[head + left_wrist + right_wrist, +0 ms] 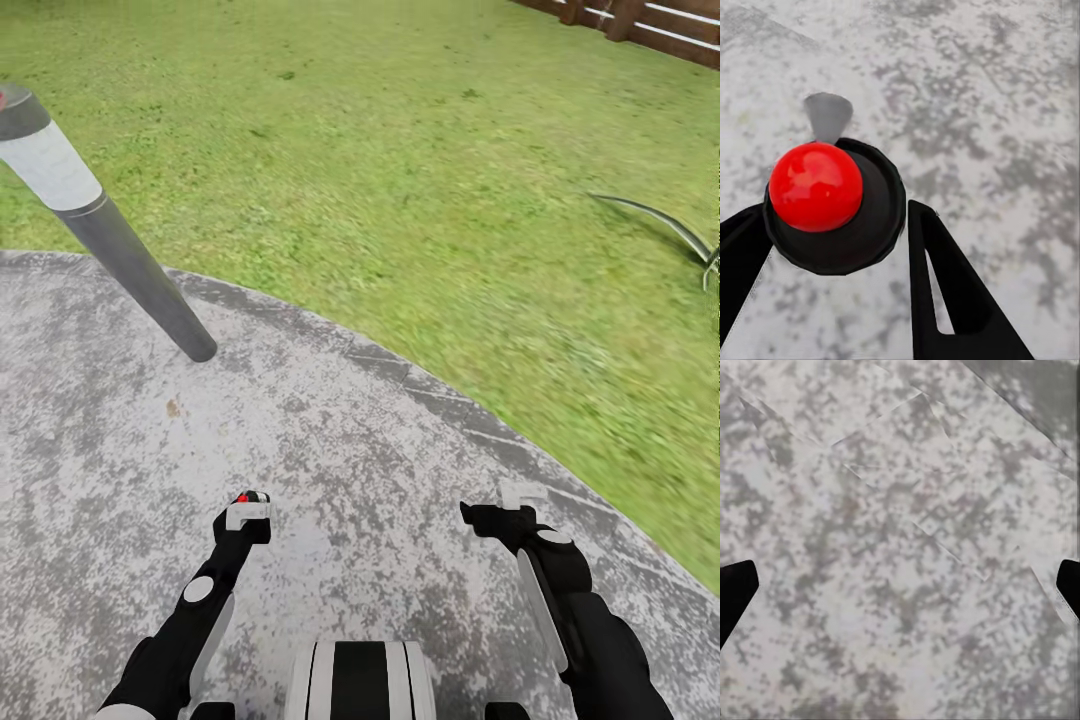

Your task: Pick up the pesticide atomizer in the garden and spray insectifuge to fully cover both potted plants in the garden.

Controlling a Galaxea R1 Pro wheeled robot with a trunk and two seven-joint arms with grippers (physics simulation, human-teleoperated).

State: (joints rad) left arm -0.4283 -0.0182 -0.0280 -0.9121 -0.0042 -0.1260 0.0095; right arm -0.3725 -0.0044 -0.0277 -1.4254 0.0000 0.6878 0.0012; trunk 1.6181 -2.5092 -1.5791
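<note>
Over grey patio [350,450], left gripper [247,514] clasping pesticide atomizer [832,206], right gripper [498,506] spread.

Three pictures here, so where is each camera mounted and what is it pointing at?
Head view: from the robot's head, looking down over the round grey paved patio, green lawn and grey bollard lamp; both arms show.
Left wrist view: on the left arm, along the left end effector, which grips a black knob with a red ball.
Right wrist view: on the right arm, facing paving; the right end effector is open.
All share the paving.
</note>
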